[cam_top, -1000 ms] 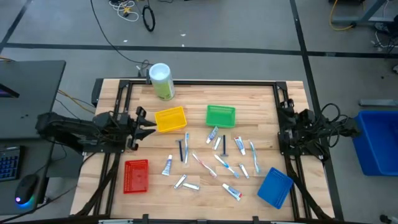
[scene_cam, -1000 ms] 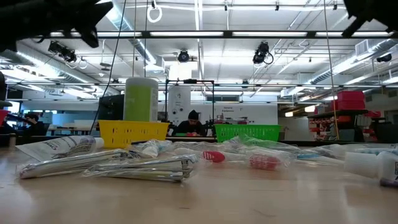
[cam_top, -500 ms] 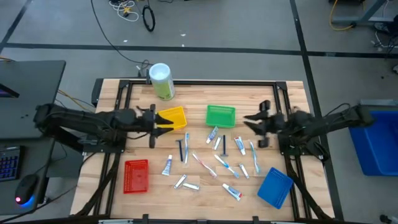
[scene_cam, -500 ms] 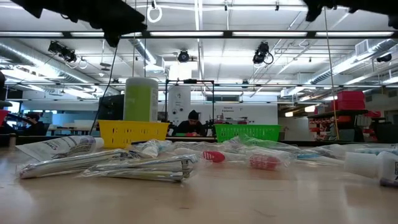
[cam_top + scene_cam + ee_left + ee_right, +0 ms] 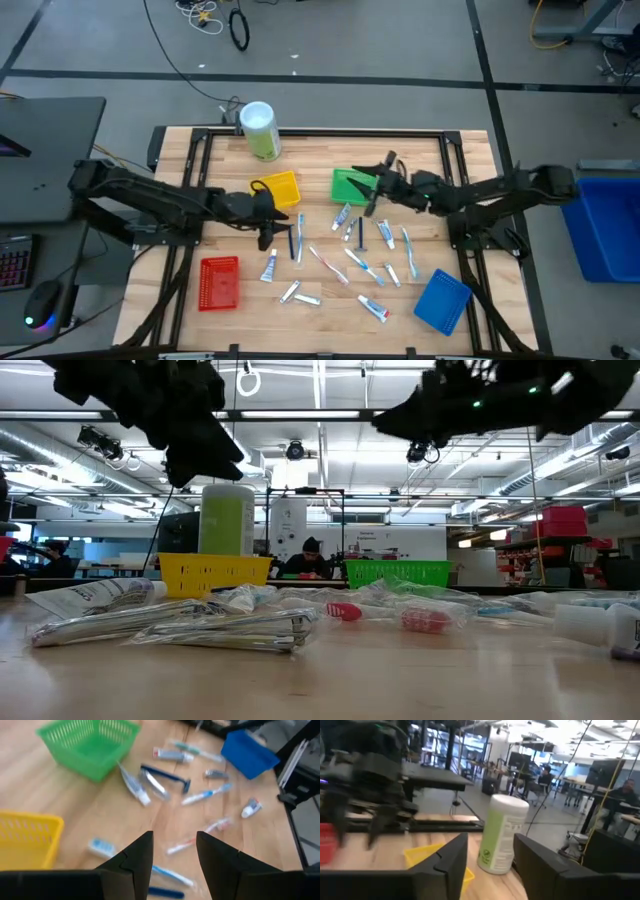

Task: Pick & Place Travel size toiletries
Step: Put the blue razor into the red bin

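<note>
The toiletries lie loose on the wood in the table's middle: white tubes [image 5: 270, 266], a dark blue razor [image 5: 293, 241], slim toothbrushes [image 5: 362, 265] and more tubes [image 5: 373, 309]. In the left wrist view I see the razor [image 5: 166, 775], a tube [image 5: 134, 784] and a toothbrush [image 5: 206, 795] ahead of the open fingers. My left gripper [image 5: 268, 215] hangs open above the table beside the yellow basket [image 5: 275, 190]. My right gripper [image 5: 372, 190] hangs open over the green basket [image 5: 353, 185], pointing toward the left arm. Neither gripper touches anything.
A red basket [image 5: 219, 281] sits at the near left and a blue basket [image 5: 441, 301] at the near right. The green white-lidded canister [image 5: 260, 130] stands at the far edge. Bare wood lies between the red basket and the tubes. People sit in the room beyond.
Both arms have swung out from the table's sides toward its middle. My left gripper moved right, past the yellow basket's near side. My right gripper moved left, to above the green basket. The toiletries and baskets have stayed where they were.
</note>
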Robot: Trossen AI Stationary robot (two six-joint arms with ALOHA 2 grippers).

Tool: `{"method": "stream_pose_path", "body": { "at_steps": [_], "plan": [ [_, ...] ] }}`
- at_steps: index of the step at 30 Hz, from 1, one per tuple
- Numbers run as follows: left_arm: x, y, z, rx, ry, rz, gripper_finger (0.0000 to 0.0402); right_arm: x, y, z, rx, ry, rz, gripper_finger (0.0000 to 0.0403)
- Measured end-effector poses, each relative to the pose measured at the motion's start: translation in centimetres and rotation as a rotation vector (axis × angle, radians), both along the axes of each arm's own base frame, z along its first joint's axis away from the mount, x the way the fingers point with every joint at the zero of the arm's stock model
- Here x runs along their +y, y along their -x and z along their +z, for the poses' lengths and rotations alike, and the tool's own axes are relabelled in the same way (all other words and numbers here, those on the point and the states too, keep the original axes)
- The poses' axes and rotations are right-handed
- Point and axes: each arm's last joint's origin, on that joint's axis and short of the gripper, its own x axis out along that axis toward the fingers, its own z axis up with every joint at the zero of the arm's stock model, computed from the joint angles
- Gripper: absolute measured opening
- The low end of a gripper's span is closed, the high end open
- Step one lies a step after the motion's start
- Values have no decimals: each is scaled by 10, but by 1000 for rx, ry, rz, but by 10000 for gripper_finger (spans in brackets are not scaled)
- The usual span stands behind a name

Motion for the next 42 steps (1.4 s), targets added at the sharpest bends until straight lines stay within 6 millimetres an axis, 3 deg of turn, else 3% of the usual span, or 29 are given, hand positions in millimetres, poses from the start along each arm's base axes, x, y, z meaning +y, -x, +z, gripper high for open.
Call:
{"method": "stream_pose_path", "body": {
  "at_steps": [6,11,20,34,42],
  "plan": [
    [-3,-23,6,302,51,79,158,-19,-15,-12,75,-16,-62,225],
    [-7,-45,-10,473,136,204,154,-27,-15,-21,118,-18,-88,242],
    [-14,-66,-43,556,373,469,139,-41,-12,-19,121,30,-140,243],
    [-17,-77,-82,602,412,645,132,-65,-5,-17,95,26,-228,208],
    [-17,-76,-85,631,343,590,101,-67,-4,-17,78,-12,-238,194]
  ]
}}
